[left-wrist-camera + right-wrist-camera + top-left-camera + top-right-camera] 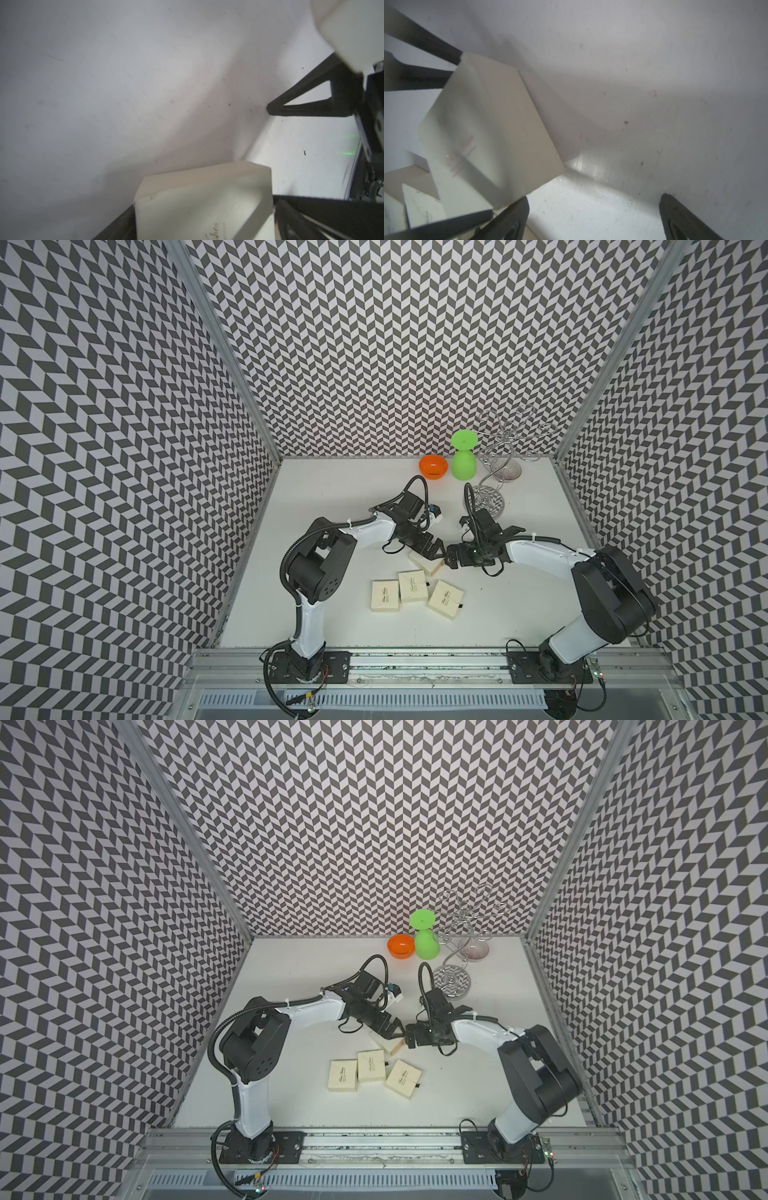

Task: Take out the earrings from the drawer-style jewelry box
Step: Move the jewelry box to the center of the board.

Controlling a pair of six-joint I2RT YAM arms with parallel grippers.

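Note:
A cream drawer-style jewelry box (424, 563) (387, 1042) lies mid-table, shut, with a tan end facing right. My left gripper (433, 551) (203, 201) reaches down over it. Its jaws stand wide, and the box (203, 207) fills the span between the two fingers. My right gripper (448, 561) (593, 218) is open just right of the box (492, 128), with only bare table between its fingers; one finger (515, 216) sits by the box's corner. The earrings are hidden.
Three more cream boxes (386, 595) (412, 586) (445, 599) lie nearer the front. At the back stand an orange bowl (433, 466), a green upturned goblet (463, 462), a silver wire stand (492, 489) and a small glass dish (509, 469).

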